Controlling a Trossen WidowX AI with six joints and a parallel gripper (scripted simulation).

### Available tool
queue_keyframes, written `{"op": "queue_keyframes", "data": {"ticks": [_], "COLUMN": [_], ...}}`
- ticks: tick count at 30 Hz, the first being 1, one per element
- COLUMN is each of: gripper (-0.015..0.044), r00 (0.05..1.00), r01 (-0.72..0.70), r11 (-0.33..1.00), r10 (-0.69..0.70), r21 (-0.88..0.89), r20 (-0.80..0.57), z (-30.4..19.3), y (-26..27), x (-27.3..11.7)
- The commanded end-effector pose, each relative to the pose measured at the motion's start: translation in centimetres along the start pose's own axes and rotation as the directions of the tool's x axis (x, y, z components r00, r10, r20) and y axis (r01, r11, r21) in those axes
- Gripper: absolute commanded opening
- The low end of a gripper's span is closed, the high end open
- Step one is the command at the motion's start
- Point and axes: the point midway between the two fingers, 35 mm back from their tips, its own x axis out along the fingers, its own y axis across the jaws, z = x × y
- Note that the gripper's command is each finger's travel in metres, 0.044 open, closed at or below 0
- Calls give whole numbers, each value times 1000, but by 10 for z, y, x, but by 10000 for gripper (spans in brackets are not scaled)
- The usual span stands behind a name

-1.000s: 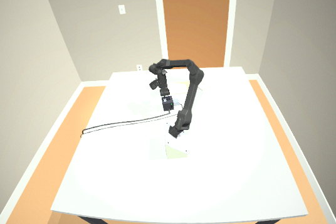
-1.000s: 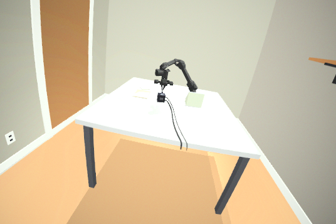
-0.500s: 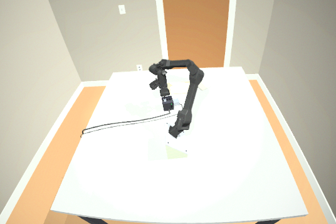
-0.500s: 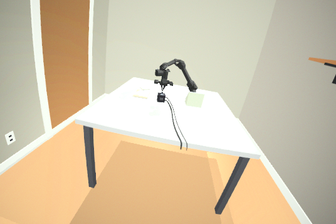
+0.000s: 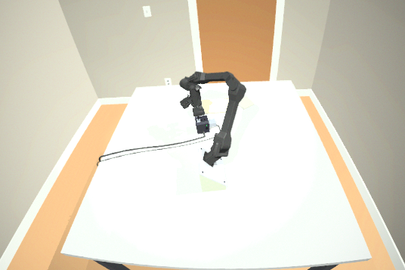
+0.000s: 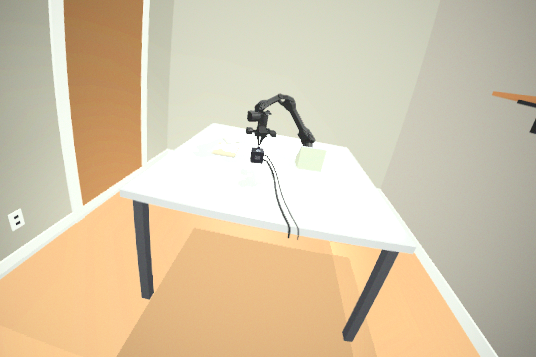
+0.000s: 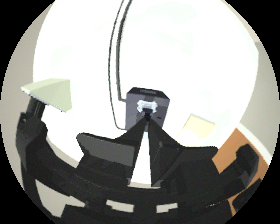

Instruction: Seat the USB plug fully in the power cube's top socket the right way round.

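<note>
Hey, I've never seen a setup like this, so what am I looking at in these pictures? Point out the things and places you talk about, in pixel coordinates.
It's one black jointed robot arm (image 5: 231, 111) (image 6: 295, 114) on a white table (image 5: 264, 209) (image 6: 200, 192). The first picture looks down from above, the second across the table from a side, and the third comes from a camera near the arm's end effector (image 5: 200, 116) (image 6: 259, 146) (image 7: 146, 121), the pincer that grasps. Below its tips sits a small black power cube (image 5: 202, 128) (image 6: 257, 157) (image 7: 133, 107), and two thin cables run from beside it to the table's edge. The pincer is closed on something small at the cube's top, most likely the USB plug; it's too tiny to see which way round it faces.
</note>
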Motion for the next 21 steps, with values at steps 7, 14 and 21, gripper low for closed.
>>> {"op": "queue_keyframes", "data": {"ticks": [7, 14, 21], "gripper": [0, 0, 0], "r00": [1000, 1000, 1000], "r01": [0, 0, 0], "r11": [1000, 1000, 1000], "r10": [0, 0, 0], "r21": [-7, -7, -7], "r20": [-7, -7, -7], "z": [0, 0, 0], "y": [1, 1, 1], "x": [2, 3, 4]}}
